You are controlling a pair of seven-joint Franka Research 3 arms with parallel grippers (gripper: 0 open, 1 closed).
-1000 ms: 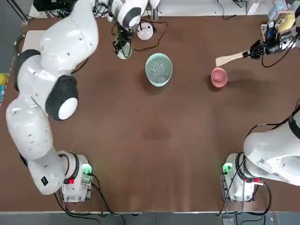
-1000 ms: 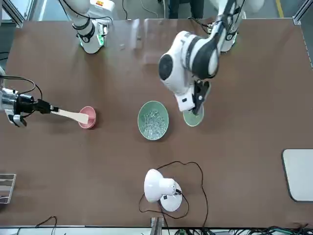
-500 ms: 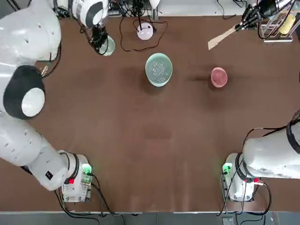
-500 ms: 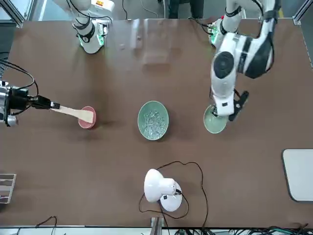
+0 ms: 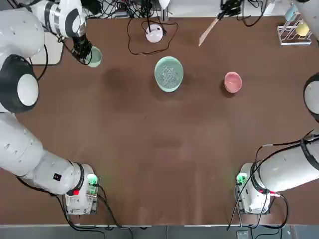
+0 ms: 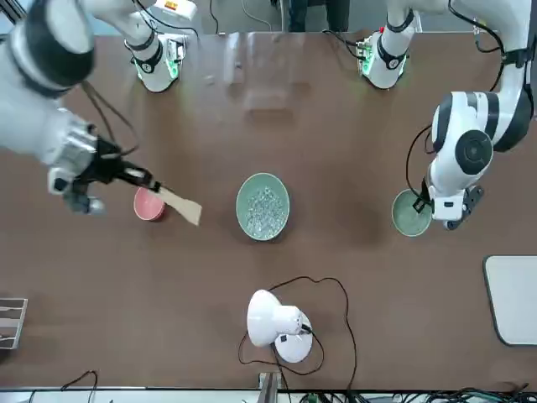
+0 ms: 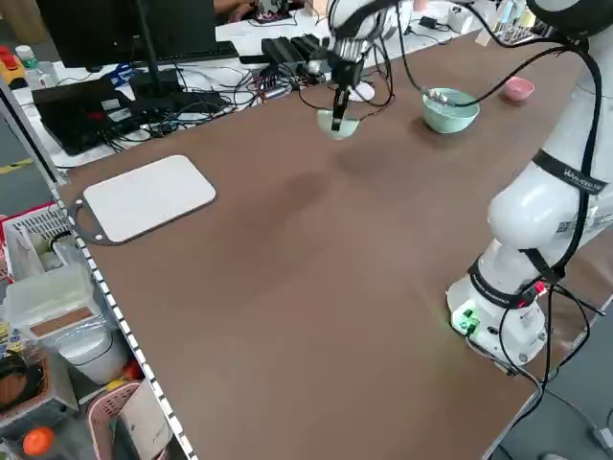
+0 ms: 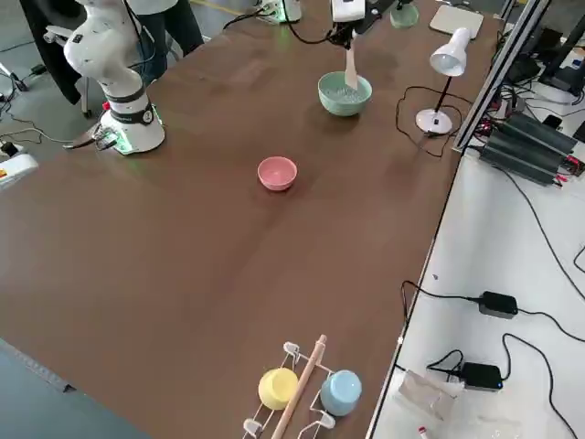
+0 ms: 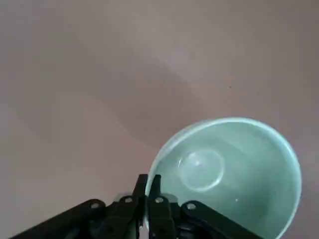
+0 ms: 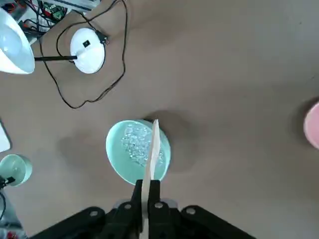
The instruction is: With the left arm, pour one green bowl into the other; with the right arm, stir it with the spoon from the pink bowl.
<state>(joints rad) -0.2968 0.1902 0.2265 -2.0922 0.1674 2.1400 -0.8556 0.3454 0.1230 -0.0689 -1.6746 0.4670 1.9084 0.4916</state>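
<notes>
- In the top view, the spoon (image 5: 208,32) slanted from the upper edge toward the lower left, blade end foremost, right of upper centre.
- It looked pale beige and woody, with a straight handle and a flat, widened blade.
- Its handle ran out from the right gripper (image 10: 148,182), whose fingers were pinched on it.
- The small green bowl (image 5: 94,57), pale and smooth inside, hung in the upper left; the left gripper (image 9: 148,177) was pinched on its rim.
- The wide green bowl (image 5: 168,74), holding clear beads, stood upper centre; the pink bowl (image 5: 233,82) sat farther right.
</notes>
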